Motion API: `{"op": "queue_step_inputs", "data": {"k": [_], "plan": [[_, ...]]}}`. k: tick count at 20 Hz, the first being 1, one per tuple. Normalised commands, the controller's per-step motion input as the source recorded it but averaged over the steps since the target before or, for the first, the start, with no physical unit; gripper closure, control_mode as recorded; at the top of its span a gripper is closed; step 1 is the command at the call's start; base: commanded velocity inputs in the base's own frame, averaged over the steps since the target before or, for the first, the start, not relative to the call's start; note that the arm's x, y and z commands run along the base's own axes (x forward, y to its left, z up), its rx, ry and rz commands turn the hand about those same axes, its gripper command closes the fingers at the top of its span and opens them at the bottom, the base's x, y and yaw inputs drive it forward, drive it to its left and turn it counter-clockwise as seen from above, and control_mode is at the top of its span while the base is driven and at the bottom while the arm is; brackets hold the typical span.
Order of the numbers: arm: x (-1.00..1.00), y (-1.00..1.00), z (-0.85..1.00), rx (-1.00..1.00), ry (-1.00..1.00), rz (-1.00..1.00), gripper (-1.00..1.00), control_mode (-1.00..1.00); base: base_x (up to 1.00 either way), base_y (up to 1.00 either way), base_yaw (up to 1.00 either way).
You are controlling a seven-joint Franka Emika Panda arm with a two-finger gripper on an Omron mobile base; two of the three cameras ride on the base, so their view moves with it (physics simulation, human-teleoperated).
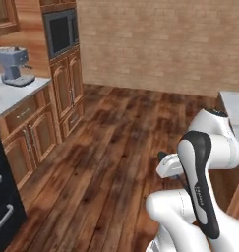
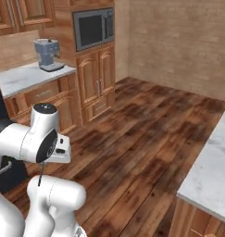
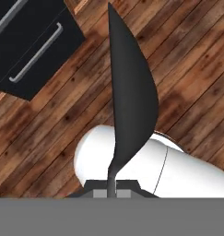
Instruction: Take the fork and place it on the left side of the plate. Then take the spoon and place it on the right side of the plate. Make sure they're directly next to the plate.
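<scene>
Pinching the spoon (image 3: pixel 129 101) by its thin handle, the end effector (image 3: pixel 112 192) hangs over the wooden floor (image 3: pixel 187 60).

My arm (image 1: pixel 199 187) fills the lower right of the left base view: glossy white rounded shells, fat and tube-like, with a long black teardrop-shaped panel running down one link — there is small pale lettering on it that I cannot read. A dark cap sits on top of the upper joint, and a thin dark seam rings the shell beside it. In the lower left of the right base view I see the same white casing, a round dark-grey joint disc with a lighter rim, a grey cap on top, and the thin black spoon hanging below — plus a small white block with dark spots.
</scene>
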Motion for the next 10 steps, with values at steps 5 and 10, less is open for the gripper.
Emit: {"op": "queue_step_inputs", "data": {"k": [5,10], "plan": [[0.0,0.0,0.0,0.0,0.0,0.0,1.0,1.0,0.28,0.33,-0.63],[0.0,0.0,0.0,0.0,0.0,0.0,1.0,1.0,0.38,0.39,-0.61]]}}
